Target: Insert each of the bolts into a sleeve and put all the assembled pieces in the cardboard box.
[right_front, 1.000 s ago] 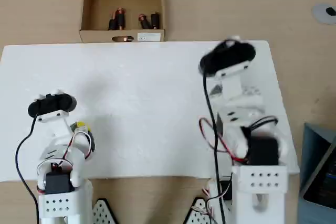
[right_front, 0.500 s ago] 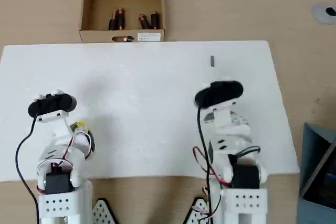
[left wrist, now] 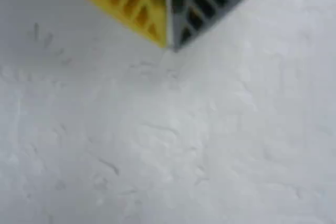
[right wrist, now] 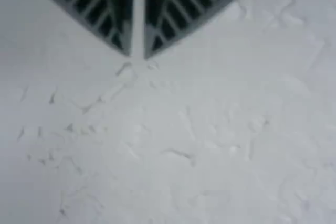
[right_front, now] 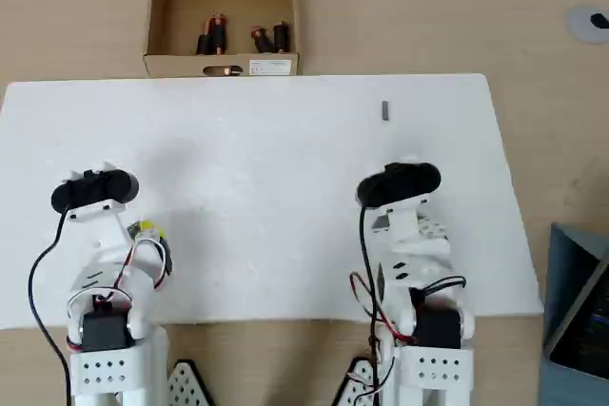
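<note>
The left gripper (left wrist: 169, 44) and right gripper (right wrist: 137, 53) sit closed, empty; label (right_front: 271, 67) on cardboard box (right_front: 151, 16) illegible.

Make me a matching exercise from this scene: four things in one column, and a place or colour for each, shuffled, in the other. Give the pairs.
Things:
1. assembled pieces
2. small dark sleeve
3. left tool
4. right tool

Place or colour:
A. both fingers dark grey
B. inside the cardboard box
C. one finger yellow, the other dark
D. lying alone on the white mat

Pairs: 1-B, 2-D, 3-C, 4-A
</note>
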Tool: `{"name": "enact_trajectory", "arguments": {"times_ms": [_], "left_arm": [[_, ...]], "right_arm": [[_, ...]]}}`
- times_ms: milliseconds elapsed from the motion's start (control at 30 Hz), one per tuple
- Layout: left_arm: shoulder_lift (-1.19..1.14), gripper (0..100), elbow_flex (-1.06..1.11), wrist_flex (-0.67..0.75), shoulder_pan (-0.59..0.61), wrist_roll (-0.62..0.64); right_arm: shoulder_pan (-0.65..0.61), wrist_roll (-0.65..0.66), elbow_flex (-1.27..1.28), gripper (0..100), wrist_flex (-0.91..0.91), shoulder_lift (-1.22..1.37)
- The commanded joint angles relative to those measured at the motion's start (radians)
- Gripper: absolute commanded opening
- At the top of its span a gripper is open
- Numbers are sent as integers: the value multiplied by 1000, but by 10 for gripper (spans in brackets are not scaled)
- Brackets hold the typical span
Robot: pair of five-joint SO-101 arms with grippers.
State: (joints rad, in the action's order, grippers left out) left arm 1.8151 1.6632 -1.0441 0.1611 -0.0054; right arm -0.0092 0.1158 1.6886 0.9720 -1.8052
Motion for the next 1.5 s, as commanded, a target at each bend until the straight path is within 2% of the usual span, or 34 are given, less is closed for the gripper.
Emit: {"name": "enact_trajectory", "arguments": {"times_ms": [0,267,433,1467], "left_arm": [[8,4,-11,15,5,-2],[8,4,-11,15,5,-2],[8,4,-11,15,5,-2],[8,4,-11,15,5,-2]], "right_arm": [[7,-9,1,9,-15,-99],[5,-14,2,9,-14,-93],[13,-94,2,9,77,-101],[12,-94,2,9,81,-102]]}}
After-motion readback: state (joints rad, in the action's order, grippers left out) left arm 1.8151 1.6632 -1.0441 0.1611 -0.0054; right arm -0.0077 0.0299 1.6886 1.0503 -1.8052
